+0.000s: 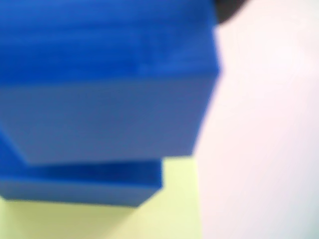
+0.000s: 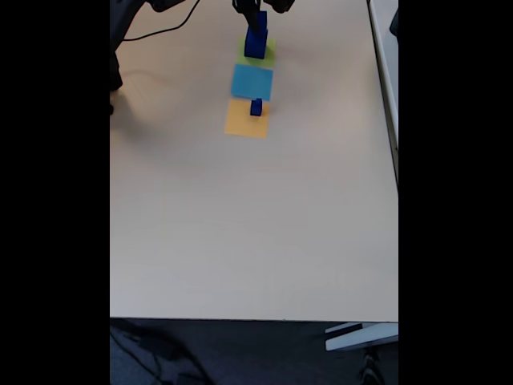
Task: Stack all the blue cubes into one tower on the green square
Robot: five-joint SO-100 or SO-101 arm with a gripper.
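Under the gripper, its grip impossible to tell, one blue cube was above another blue cube that stood on the green square, one small cube beyond left unstacked.

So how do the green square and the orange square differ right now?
In the fixed view the green square lies farthest up the table, under the gripper, and carries one blue cube, with another above it. The orange square lies nearest the camera and bears one small blue cube. Both are flat patches bordering the light-blue square.
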